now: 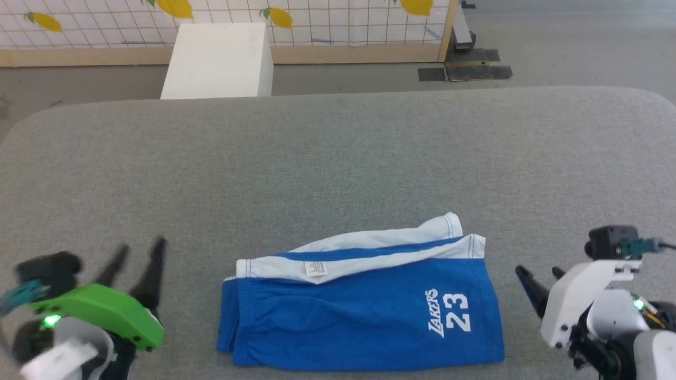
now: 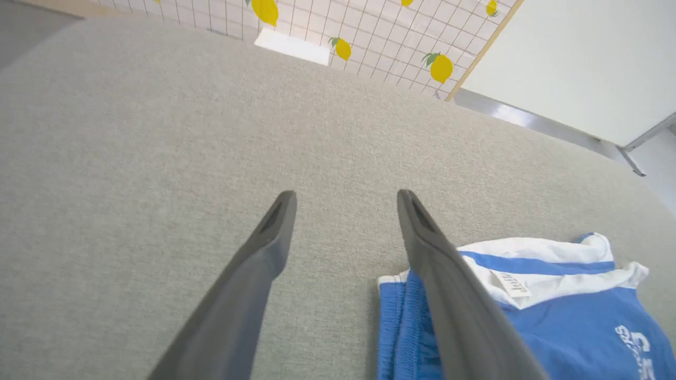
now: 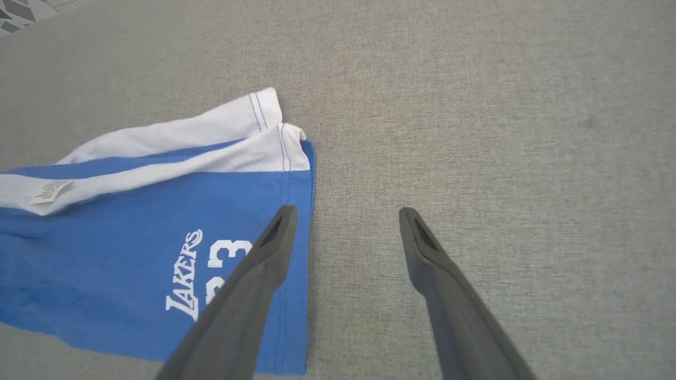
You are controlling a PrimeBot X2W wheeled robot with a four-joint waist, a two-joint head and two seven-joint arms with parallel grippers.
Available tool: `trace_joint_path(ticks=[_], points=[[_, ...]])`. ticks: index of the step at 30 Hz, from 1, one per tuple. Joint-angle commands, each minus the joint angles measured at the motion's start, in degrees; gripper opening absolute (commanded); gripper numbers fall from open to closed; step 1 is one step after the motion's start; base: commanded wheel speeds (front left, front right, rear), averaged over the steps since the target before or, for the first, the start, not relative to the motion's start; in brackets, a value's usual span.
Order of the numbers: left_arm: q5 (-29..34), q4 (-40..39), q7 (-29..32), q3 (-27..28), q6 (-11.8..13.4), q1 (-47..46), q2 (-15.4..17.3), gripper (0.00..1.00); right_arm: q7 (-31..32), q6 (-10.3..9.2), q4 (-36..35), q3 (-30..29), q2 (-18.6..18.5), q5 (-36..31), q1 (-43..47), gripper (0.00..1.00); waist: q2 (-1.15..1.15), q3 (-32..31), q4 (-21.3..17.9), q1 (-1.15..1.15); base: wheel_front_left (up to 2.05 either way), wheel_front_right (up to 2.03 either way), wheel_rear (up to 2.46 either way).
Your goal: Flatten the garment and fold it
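Head view: you've got the blue Lakers shorts (image 1: 364, 311) lying folded leg-over-leg on the grey table (image 1: 338, 158), left gripper (image 1: 141, 245) and right gripper (image 1: 537, 271) flanking them, both spread wide and empty; first fold looks done, rumpled white far edge and maybe a second fold left.

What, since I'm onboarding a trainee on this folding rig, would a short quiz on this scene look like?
1. True or false: the left gripper and the right gripper both clamp the shorts.
2. Which number is printed on the shorts? A) 32 B) 23 C) 8
3. Fill in: the small tag lies on a ___ band of the shorts.
Key: 1 false, both stand open, clear of the fabric; 2 B; 3 white.
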Motion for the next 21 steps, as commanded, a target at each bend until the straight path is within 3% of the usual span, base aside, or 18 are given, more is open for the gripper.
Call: trace_joint_path(ticks=[1,5,7,13,20,21], points=[[1.75,0.53,-5.74,0.85,-1.08,-1.07,-0.74,1.0,0.71,-0.09,0.3,-0.35,-0.02,-0.6,-1.77,1.0,0.0,0.32,0.04,0.0,0.0,0.0,0.0],[9.57,3.36,-21.34,0.51,-3.76,-1.07,-0.67,1.0,3.35,-0.09,3.15,1.17,-0.03,-3.86,-4.92,1.0,0.0,1.52,0.42,0.0,0.0,0.0,0.0],[12.47,5.11,-25.69,-0.08,-4.52,-1.27,-0.99,1.0,4.69,-0.09,5.2,2.87,-0.14,-4.99,-6.3,1.0,0.0,2.22,0.8,0.0,0.0,0.0,0.0],[19.05,4.56,-27.78,0.91,-5.74,-2.72,-3.51,1.0,7.85,-0.09,11.06,7.75,-0.23,-7.36,-9.25,1.0,0.0,3.54,1.76,0.0,0.0,0.0,0.0],[22.54,3.72,-27.82,3.07,-8.06,-2.65,-6.73,1.0,8.33,-0.09,17.1,13.06,-0.09,-7.77,-11.9,1.0,0.0,4.56,2.11,0.0,0.0,0.0,0.0],[22.93,3.82,-27.82,3.36,-8.4,-2.73,-7.21,1.0,8.46,-0.09,18.22,13.61,-0.08,-7.6,-12.26,0.81,0.0,4.75,2.16,0.0,0.0,0.0,0.0]])
